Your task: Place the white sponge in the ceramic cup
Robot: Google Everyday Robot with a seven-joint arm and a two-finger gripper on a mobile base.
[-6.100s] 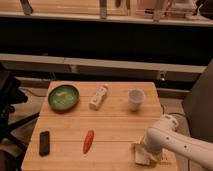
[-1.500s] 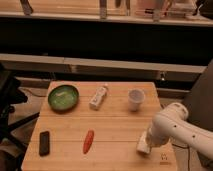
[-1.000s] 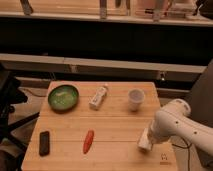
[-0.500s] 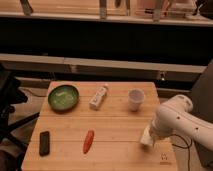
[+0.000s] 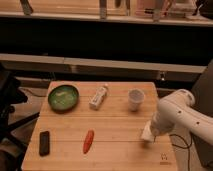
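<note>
- Two-finger gripper [image 5: 148, 134], lower right of frame, is clamped on the small off-white rectangular sponge [image 5: 146, 133], well above the wooden table [image 5: 115, 125]
- Small plain white ceramic cup [image 5: 135, 98], up-left of it, looks empty; carry and drop remain

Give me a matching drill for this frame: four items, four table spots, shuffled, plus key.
Items:
1. green bowl
2. ceramic cup
3. carrot
4. white sponge

Places:
A. near edge, centre
B. far left
C. right side, in the shut gripper
D. far right of centre, standing free

Pairs: 1-B, 2-D, 3-A, 4-C
</note>
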